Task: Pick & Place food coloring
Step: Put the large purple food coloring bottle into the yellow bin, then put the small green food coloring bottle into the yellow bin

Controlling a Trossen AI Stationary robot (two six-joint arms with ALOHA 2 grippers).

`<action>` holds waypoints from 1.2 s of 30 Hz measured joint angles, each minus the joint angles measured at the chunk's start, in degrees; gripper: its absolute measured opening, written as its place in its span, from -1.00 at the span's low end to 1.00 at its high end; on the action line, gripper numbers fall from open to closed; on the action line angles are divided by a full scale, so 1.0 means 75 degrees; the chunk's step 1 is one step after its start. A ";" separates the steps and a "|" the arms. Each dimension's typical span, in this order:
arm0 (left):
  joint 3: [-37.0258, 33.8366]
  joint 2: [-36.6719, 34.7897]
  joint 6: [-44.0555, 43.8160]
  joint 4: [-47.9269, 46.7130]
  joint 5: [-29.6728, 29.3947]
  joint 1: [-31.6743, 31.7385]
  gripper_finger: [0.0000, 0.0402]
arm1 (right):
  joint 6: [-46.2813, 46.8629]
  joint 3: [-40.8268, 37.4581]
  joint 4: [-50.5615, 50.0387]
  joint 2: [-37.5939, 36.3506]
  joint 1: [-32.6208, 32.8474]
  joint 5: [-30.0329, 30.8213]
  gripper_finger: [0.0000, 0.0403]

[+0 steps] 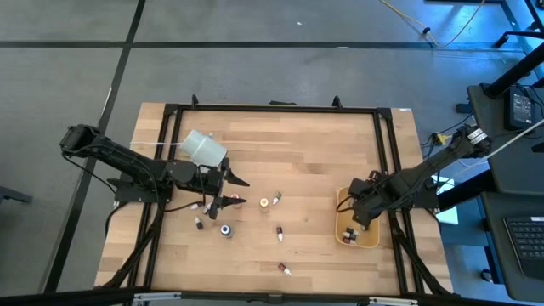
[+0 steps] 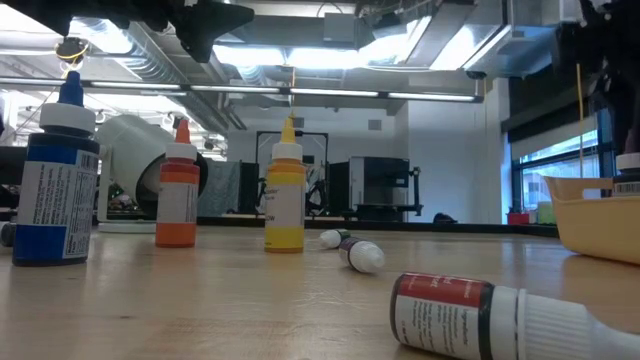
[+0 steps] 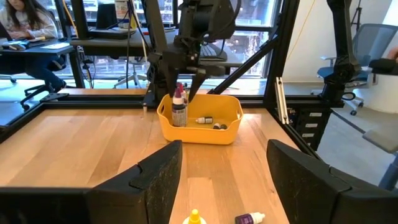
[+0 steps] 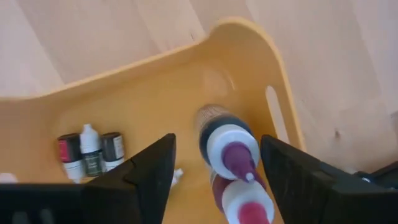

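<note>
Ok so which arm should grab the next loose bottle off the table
Left, most likely. The left gripper hangs open among the loose bottles, with the yellow bottle just ahead of it. The right gripper is over the yellow tray, its jaws open around a purple-tipped bottle standing inside.

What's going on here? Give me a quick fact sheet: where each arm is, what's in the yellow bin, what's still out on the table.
Right gripper: open, over the tray, a purple-tipped bottle standing upright between its fingers.
Left gripper: open, holding nothing, above the loose bottles at the table's left-middle.
In tray: two upright bottles and several lying flat.
Still on table: upright blue bottle, orange bottle, yellow bottle, and others lying on their sides.
Also there: white cup, tipped over.
</note>
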 joint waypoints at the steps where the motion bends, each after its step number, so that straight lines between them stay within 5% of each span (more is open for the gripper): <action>1: 0.0000 0.0000 0.0000 0.0000 0.0000 0.0001 0.14 | -0.0001 0.0149 -0.0126 0.0000 0.0000 0.0014 0.17; 8: 0.0000 0.0000 -0.0001 0.0000 0.0000 -0.0001 0.14 | -0.0549 0.1106 -0.0380 0.0000 0.0000 0.1254 0.17; 14: 0.0000 0.0000 -0.0001 0.0000 0.0000 0.0000 0.14 | -0.2632 0.1190 0.1839 0.0041 -0.0003 0.2550 0.17; 26: 0.0000 0.0000 0.0001 0.0000 0.0000 0.0000 0.15 | -0.5009 0.1184 0.3820 0.0889 -0.0443 0.2494 0.17; 36: 0.0000 0.0000 0.0002 0.0003 0.0000 -0.0002 0.14 | -0.7874 0.1175 0.6557 0.2371 -0.1975 0.0007 0.17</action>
